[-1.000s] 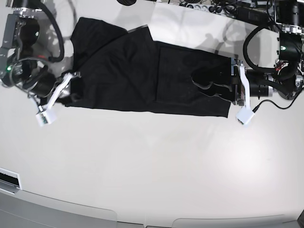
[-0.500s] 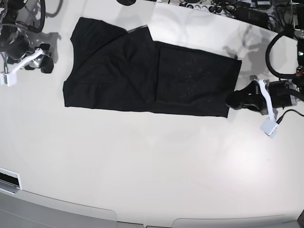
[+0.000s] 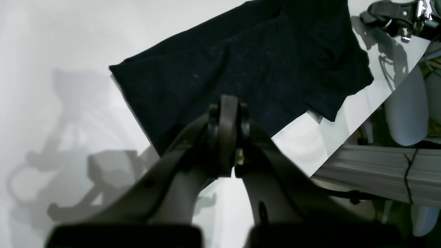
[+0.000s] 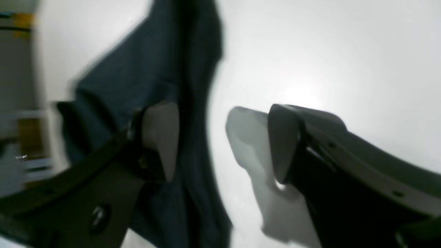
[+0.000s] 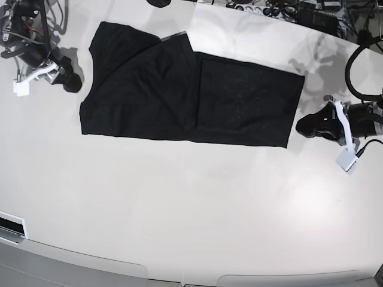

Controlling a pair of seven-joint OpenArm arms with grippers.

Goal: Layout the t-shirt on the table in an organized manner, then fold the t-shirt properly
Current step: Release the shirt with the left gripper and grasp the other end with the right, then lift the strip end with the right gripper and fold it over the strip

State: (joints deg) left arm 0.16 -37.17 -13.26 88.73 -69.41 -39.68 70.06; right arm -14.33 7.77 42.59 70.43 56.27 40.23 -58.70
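Observation:
The black t-shirt [image 5: 191, 89] lies flat on the white table [image 5: 191, 203] as a long folded strip, with a doubled layer on its right half. My left gripper [image 5: 308, 125] hovers just off the strip's right end, apart from it. In the left wrist view my left gripper [image 3: 225, 113] is shut and empty, with the t-shirt [image 3: 248, 62] beyond it. My right gripper [image 5: 69, 81] is off the shirt's left edge. In the blurred right wrist view my right gripper [image 4: 220, 137] is open and empty, with the t-shirt [image 4: 155, 69] to its left.
Cables and power strips [image 5: 281, 11] crowd the table's far edge. The arm bases stand at the far left [image 5: 24, 24] and far right [image 5: 368, 113]. The table's rounded front edge [image 5: 179, 276] runs along the bottom.
Both grippers have let go of the shirt's ends and drawn outward, the left one to the right and the right one up and left. The shirt lies still.

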